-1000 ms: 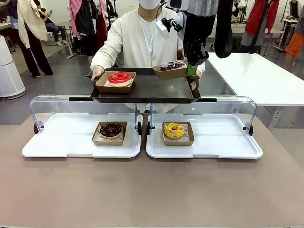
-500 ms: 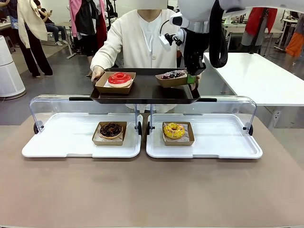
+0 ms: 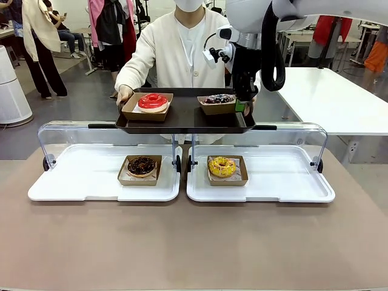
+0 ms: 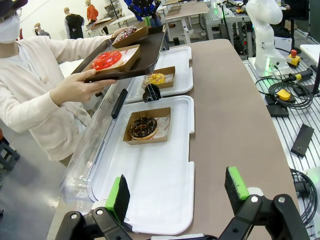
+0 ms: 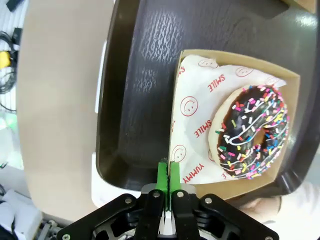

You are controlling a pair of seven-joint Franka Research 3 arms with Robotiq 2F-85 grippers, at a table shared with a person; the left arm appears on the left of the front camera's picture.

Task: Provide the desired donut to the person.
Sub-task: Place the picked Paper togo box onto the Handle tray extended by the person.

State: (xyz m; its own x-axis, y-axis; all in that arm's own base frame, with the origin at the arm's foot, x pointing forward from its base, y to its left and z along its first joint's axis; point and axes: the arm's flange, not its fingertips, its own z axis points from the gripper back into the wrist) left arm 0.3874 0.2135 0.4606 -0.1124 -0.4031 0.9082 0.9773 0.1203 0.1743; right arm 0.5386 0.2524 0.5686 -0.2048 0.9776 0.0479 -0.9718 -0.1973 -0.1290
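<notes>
Brown table (image 3: 194, 242), two white display trays (image 3: 103, 176) with clear lids up, and the person (image 3: 182, 42) at top centre holding a dark serving tray (image 3: 182, 115).

I see my right gripper (image 3: 242, 103) pinched tight on the edge of the cardboard box (image 5: 235, 125) with the chocolate sprinkle donut (image 3: 219, 98), which sits on the serving tray's right end. A red-glazed donut (image 3: 153, 100) sits at its left end. My left gripper (image 4: 175, 192) hangs with jaws wide apart, holding nothing, low in its wrist view. A chocolate donut (image 3: 141, 165) and a yellow donut (image 3: 222, 166) stay boxed mid-frame.
</notes>
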